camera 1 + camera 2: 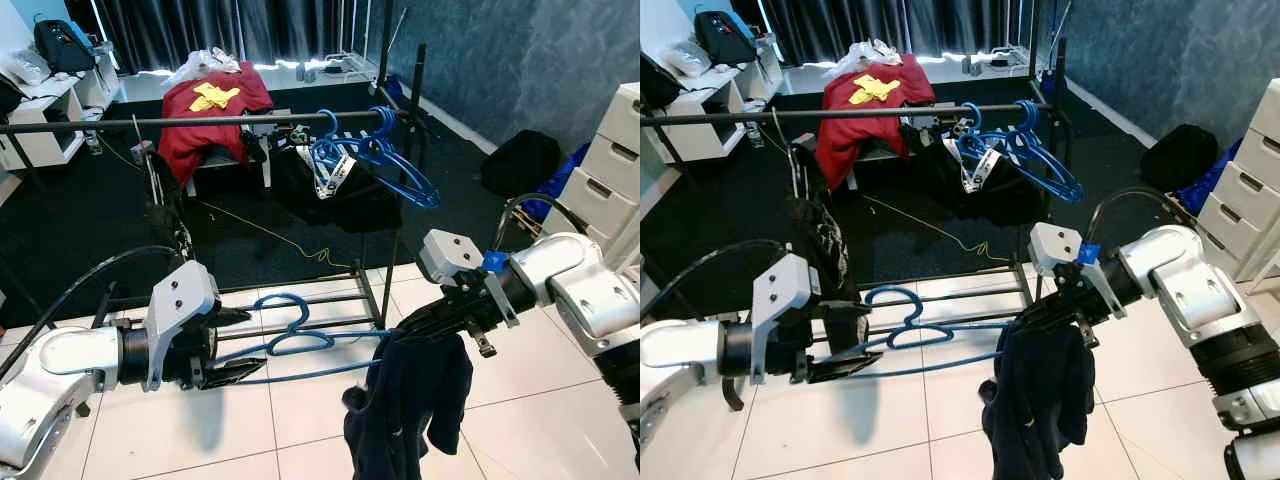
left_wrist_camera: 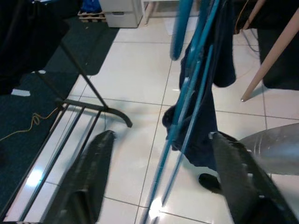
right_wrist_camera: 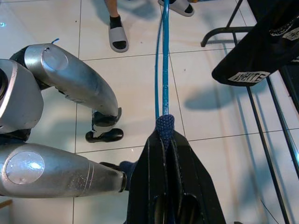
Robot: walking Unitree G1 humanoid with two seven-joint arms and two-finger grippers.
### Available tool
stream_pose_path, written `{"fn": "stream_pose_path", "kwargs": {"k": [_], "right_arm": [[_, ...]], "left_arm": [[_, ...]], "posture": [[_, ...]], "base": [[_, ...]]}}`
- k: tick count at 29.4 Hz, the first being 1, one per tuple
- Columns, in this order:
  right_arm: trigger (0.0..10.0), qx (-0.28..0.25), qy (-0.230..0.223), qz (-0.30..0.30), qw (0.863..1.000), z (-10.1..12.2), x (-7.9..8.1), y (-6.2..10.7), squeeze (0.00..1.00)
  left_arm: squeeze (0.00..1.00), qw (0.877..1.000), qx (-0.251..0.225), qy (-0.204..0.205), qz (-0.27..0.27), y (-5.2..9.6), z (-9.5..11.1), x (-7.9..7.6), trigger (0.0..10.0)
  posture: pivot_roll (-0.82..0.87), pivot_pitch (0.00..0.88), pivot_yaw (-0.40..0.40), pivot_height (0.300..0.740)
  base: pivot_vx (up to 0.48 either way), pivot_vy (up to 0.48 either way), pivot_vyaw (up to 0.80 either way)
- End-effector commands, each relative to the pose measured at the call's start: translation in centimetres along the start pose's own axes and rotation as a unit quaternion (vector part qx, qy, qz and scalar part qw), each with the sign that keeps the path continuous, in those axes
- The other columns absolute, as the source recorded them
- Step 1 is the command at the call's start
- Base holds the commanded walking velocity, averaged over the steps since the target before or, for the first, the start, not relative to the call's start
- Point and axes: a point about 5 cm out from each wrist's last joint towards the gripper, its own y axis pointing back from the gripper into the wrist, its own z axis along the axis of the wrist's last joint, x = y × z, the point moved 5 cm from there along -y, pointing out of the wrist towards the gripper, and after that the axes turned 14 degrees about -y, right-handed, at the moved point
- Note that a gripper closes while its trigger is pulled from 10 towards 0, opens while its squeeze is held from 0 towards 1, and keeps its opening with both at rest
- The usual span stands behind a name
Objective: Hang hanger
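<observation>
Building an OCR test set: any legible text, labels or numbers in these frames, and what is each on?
"WHITE": white print on the black garment hanging by the rack, right wrist view; the first letter is unsure.
White tags among the blue hangers on the rail: dark print, too small to read.
Yellow print on the red garment: not legible as text.

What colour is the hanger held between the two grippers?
Blue. The hanger shows best in the left eye view, with a dark navy garment draped on it.
</observation>
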Motion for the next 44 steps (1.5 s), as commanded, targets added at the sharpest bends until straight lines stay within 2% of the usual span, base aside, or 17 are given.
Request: {"fn": "stream_pose_path", "kwargs": {"k": [1, 9, 10, 11, 14, 15, 16, 21, 22, 23, 28, 31, 35, 44], "right_arm": [[0.0, 0.001, 0.02, 0.006, 1.0, 0.7, 0.2, -0.2, 0.0], [0.0, 0.001, 0.02, 0.012, 1.0, 0.8, 0.3, -0.3, 0.0], [0.0, -0.002, 0.023, 0.015, 1.0, 1.0, 0.4, -0.5, 0.0], [0.0, -0.002, 0.023, 0.015, 1.0, 1.0, 0.4, -0.5, 0.0], [0.0, -0.006, 0.024, 0.02, 0.999, 1.1, 0.5, -0.8, 0.0], [0.0, -0.006, 0.024, 0.02, 0.999, 1.1, 0.5, -0.8, 0.0], [0.0, -0.008, 0.022, 0.022, 0.999, 1.1, 0.5, -1.0, 0.0], [0.0, -0.009, 0.02, 0.024, 0.999, 1.0, 0.6, -1.1, 0.0], [0.0, -0.009, 0.02, 0.024, 0.999, 1.0, 0.6, -1.1, 0.0], [0.0, -0.009, 0.02, 0.024, 0.999, 1.0, 0.7, -1.0, 0.0], [0.0, -0.009, 0.019, 0.024, 1.0, 1.0, 0.7, -1.0, 0.0], [0.0, -0.005, 0.016, 0.023, 1.0, 0.8, 0.7, -0.8, 0.0], [0.0, -0.002, 0.015, 0.023, 1.0, 0.7, 0.7, -0.7, 0.0], [0.0, 0.003, 0.016, 0.024, 1.0, 0.6, 0.8, -0.6, 0.0]], "left_arm": [[0.0, 1.0, 0.025, 0.009, -0.008, -0.1, -1.0, -0.4, 10.0], [0.0, 0.998, 0.051, 0.027, -0.017, -0.2, -2.4, -1.3, 10.0], [0.0, 0.999, 0.021, 0.039, -0.007, -0.9, -1.8, -1.2, 10.0], [0.0, 0.999, 0.021, 0.039, -0.007, -0.9, -1.8, -1.2, 10.0], [0.0, 0.998, -0.034, 0.059, 0.0, -2.2, -0.4, -1.4, 10.0], [0.0, 0.998, -0.034, 0.059, 0.0, -2.2, -0.4, -1.4, 10.0], [0.0, 0.996, -0.063, 0.07, -0.004, -3.0, 0.5, -1.9, 10.0], [0.0, 0.994, -0.072, 0.076, -0.01, -3.6, 0.8, -2.4, 10.0], [0.0, 0.994, -0.07, 0.077, -0.016, -3.7, 0.8, -2.7, 8.2], [0.0, 0.995, -0.066, 0.077, -0.024, -3.6, 0.6, -2.9, 0.0], [0.0, 0.996, -0.048, 0.07, -0.032, -3.4, -0.1, -3.3, 0.0], [0.0, 0.996, -0.022, 0.066, -0.05, -2.6, -0.9, -3.7, 0.0], [0.0, 0.997, -0.005, 0.058, -0.049, -2.4, -1.5, -3.6, 0.0], [0.0, 0.998, -0.016, 0.06, -0.027, -3.1, -1.2, -3.2, 0.0]], "posture": [[-0.08, 0.0, 0.011, 0.74], [-0.08, 0.0, 0.01, 0.74], [-0.08, 0.0, 0.011, 0.74], [-0.08, 0.0, 0.011, 0.74], [-0.08, 0.0, 0.008, 0.74], [-0.08, 0.0, 0.008, 0.74], [-0.08, 0.0, 0.007, 0.74], [-0.08, 0.0, 0.005, 0.74], [-0.08, 0.0, 0.005, 0.74], [-0.09, 0.0, 0.006, 0.74], [-0.09, 0.0, 0.006, 0.74], [-0.09, 0.0, 0.004, 0.74], [-0.09, 0.0, 0.004, 0.74], [-0.09, 0.0, 0.001, 0.74]], "base": [[0.0, 0.0, 0.0], [0.0, 0.0, 0.0], [0.0, 0.0, 0.0], [0.0, 0.0, 0.0], [0.0, 0.0, 0.0], [0.0, 0.0, 0.0], [0.0, 0.0, 0.0], [0.0, 0.0, 0.0], [0.0, 0.0, 0.0], [0.0, 0.0, 0.0], [0.0, 0.0, 0.0], [0.0, 0.0, 0.0], [0.0, 0.0, 0.0], [0.0, 0.0, 0.0]]}}
